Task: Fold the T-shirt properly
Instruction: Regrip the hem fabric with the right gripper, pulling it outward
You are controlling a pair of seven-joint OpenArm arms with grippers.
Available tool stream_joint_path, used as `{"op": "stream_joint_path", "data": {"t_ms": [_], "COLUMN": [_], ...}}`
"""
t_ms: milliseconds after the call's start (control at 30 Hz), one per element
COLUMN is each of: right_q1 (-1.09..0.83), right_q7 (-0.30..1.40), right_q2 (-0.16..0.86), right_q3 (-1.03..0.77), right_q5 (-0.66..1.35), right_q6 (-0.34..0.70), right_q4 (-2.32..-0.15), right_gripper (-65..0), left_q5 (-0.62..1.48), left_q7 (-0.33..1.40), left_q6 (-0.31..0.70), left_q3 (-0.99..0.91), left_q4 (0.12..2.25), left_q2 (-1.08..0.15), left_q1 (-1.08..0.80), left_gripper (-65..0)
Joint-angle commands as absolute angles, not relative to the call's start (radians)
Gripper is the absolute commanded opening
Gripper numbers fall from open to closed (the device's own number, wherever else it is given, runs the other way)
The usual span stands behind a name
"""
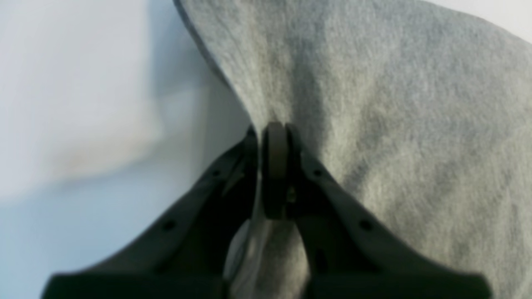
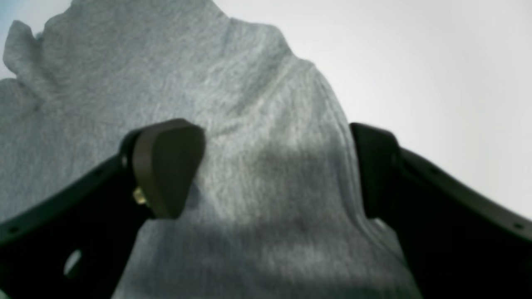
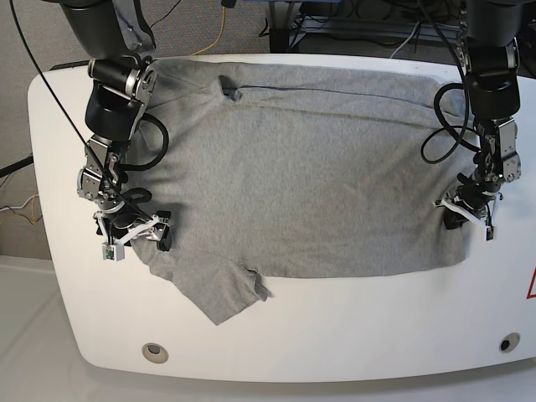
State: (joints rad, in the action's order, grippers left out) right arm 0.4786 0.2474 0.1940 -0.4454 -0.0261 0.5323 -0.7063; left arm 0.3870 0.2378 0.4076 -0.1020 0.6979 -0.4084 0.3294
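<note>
One T-shirt (image 3: pixel 301 167) before you, spread plain-side up across the white table (image 3: pixel 352 327), left gripper (image 1: pixel 274 137) clenched on its edge, right gripper (image 2: pixel 274 166) spread wide over one edge, grasping nothing.

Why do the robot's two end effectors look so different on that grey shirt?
The left end effector is pinched shut on the T-shirt, bunching the cloth. The right end effector is spread wide open, straddling the cloth without gripping. Both are dark and sit at the shirt's side edges.
</note>
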Motion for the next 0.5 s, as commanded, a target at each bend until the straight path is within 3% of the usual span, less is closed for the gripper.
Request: {"op": "stream_joint_path", "data": {"t_ms": [0,467], "right_q1": [0.49,0.49], "right_q7": [0.289,0.329], "right_q2": [0.197,0.163], "right_q3": [-0.444,-0.443], "right_q5": [-0.035,-0.036], "right_q6": [0.538,0.539], "right_q4": [-0.713,-0.713], "right_gripper": [-10.1,-10.2], "left_q5": [0.344,0.344], "left_q7": [0.325,0.325], "left_q6": [0.4,0.4], "left_q3": [-0.097,-0.097], "left_q4": [0.693,0.693], "left_q2": [-0.404,-0.404], "left_q1": [0.323,0.323], "left_gripper": [-63.4,-63.4]}}
